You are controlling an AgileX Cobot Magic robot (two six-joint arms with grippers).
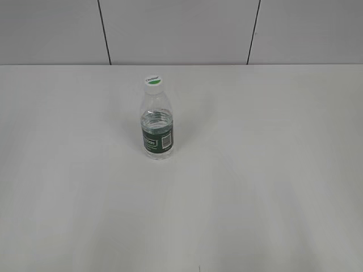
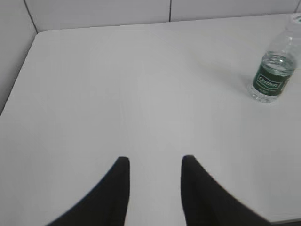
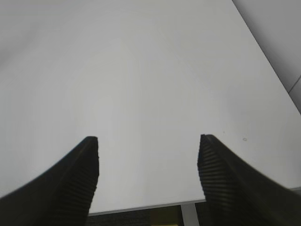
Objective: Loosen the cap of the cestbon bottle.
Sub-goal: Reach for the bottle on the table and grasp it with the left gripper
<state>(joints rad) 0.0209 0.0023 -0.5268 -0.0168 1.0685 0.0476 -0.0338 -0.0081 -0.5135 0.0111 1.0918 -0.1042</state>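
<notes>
Both grippers are empty with fingers spread apart: left gripper [image 2: 154, 162] a bit open, right gripper [image 3: 148, 141] wider, both hovering over bare table [image 1: 272, 187], well away from anything.

Bottle [image 1: 156, 126] stands upright a little left of centre, toward the far side. Clear ribbed plastic, water only partway up, so I'd guess it's light, a bit squishy and easy to tip or spin. Best bet is probably one gripper clamping the body around the green label [image 1: 156, 139] (less slick than wet-look plastic), the other pinching the cap [image 1: 153, 83] from the sides. Cap is small and white, so not much to grab.

Label shows white script, looks like "C'estbon" in the left wrist view, plus a barcode. Cap lettering is too tiny to read.
</notes>
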